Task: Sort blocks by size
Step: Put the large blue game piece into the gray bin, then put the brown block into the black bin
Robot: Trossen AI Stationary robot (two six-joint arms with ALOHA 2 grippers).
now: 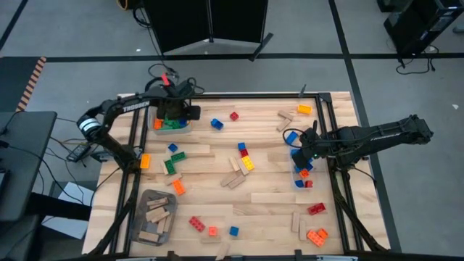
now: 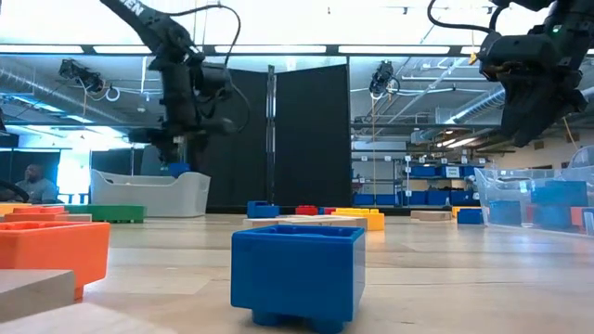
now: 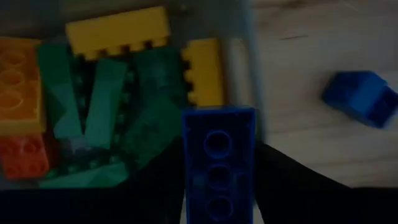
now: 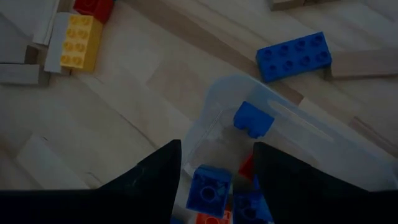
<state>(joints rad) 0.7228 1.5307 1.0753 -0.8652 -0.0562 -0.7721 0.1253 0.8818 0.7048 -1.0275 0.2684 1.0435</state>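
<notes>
The left gripper (image 1: pixel 172 116) hovers over the far-left bin (image 1: pixel 172 125), a long blue brick (image 3: pixel 219 162) between its fingers, positioned for dropping among long bricks. The right gripper (image 1: pixel 303 156) hangs open and empty above the right bin (image 1: pixel 301 177) of small bricks.

Left gripper (image 1: pixel 172 116) and right gripper (image 1: pixel 301 154) both poised over the table, right fingers (image 4: pixel 155 180) parted.

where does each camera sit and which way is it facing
High view: above the table, looking straight down; both arms show.
Low view: at table-top height, looking level across into the room; a blue brick up close, arms overhead.
Left wrist view: on the left arm, looking down into a bin; the left gripper carries a long blue brick.
Right wrist view: on the right arm, over a clear bin; right gripper open.
Shared: the clear bin shows in the high view too.
</notes>
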